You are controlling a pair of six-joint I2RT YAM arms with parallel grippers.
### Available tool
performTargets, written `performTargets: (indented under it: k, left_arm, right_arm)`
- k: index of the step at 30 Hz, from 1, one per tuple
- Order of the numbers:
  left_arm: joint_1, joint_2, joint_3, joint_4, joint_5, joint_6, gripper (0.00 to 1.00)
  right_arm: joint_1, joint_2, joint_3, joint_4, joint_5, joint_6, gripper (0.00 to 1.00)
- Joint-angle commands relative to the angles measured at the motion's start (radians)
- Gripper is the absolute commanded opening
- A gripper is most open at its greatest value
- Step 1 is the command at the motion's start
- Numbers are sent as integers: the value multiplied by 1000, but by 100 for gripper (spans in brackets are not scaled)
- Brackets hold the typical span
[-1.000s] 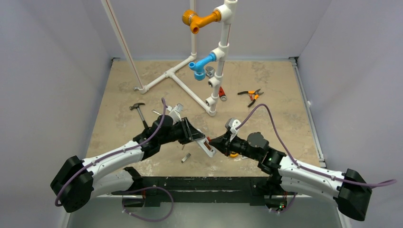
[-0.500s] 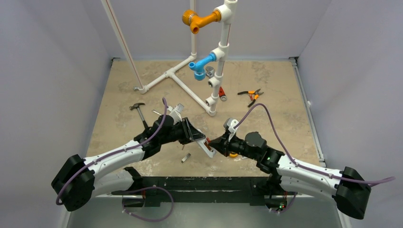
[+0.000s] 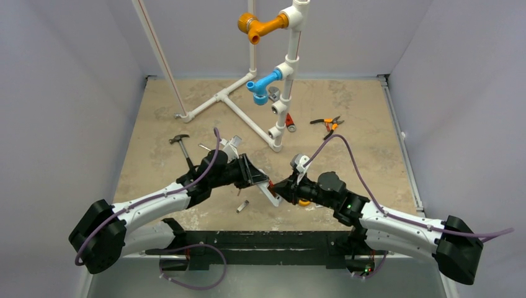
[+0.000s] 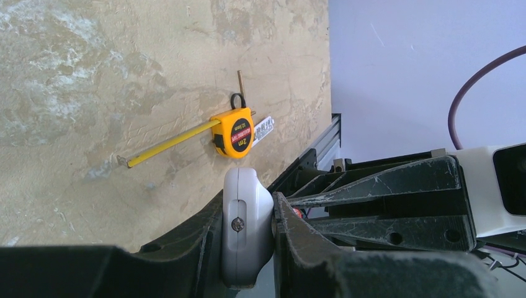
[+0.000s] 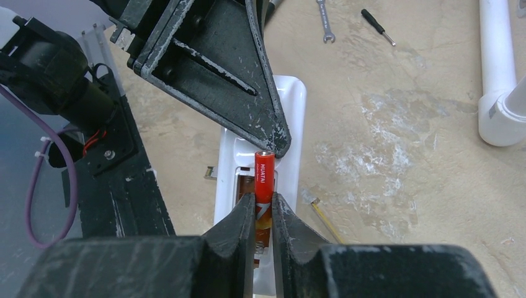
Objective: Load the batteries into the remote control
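My left gripper [image 3: 260, 183] is shut on the white remote control [image 3: 271, 194] and holds it above the table near the front edge. In the left wrist view the remote [image 4: 245, 226] sits edge-on between the jaws of the left gripper [image 4: 248, 200]. My right gripper [image 3: 281, 185] meets it from the right. In the right wrist view the right gripper [image 5: 263, 200] is shut on a red battery [image 5: 263, 176]. The battery lies lengthwise over the open battery bay [image 5: 245, 186] in the remote's back [image 5: 293, 105]. The battery's tip reaches the left finger [image 5: 273, 133].
An orange tape measure [image 4: 234, 133] with its tape pulled out lies under the right arm [image 3: 304, 202]. A small grey piece [image 3: 243, 206], a hammer [image 3: 181, 144], orange pliers [image 3: 329, 124], a red-handled tool [image 3: 289, 121] and a white pipe frame [image 3: 248, 118] are on the table.
The right arm has barely moved, keeping the battery at the remote. The left arm has barely shifted.
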Motion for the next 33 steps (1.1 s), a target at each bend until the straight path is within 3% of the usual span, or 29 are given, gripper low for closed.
performTargets:
  k: [1, 7, 33]
  left_arm:
    - [-7, -3, 31, 65, 21, 8, 0]
    - [-7, -2, 31, 70, 25, 7, 0]
    - [-7, 5, 27, 81, 38, 15, 0]
  right_arm:
    - [8, 10, 52, 19, -8, 12, 11]
    - [9, 14, 56, 20, -16, 12, 16]
    - [11, -48, 93, -64, 5, -72, 21]
